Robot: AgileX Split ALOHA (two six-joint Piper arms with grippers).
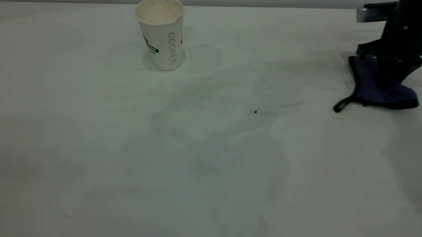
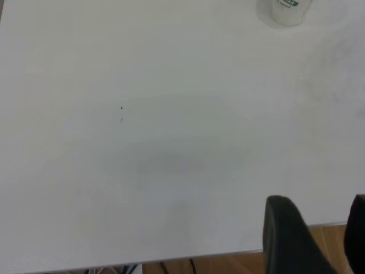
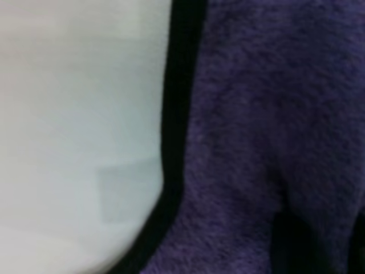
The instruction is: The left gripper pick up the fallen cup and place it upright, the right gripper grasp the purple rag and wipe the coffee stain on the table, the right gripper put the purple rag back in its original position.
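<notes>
The right gripper (image 1: 395, 66) is a black assembly of blocky, angular parts, matte and dark all over. A short silver-grey bar sticks out sideways from its upper section, and two small pale screw heads dot the black upright body. Its lower part narrows into a wedge.

Of the left gripper (image 2: 319, 240), the left wrist view shows only black fingers (image 2: 288, 234): one thick, rounded and matte, the other a thin black sliver beside it.

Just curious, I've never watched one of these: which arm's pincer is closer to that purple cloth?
The right one. The right pincer is down on the purple rag at the table's far right. The left pincer hangs at the table's edge, away from the rag.
</notes>
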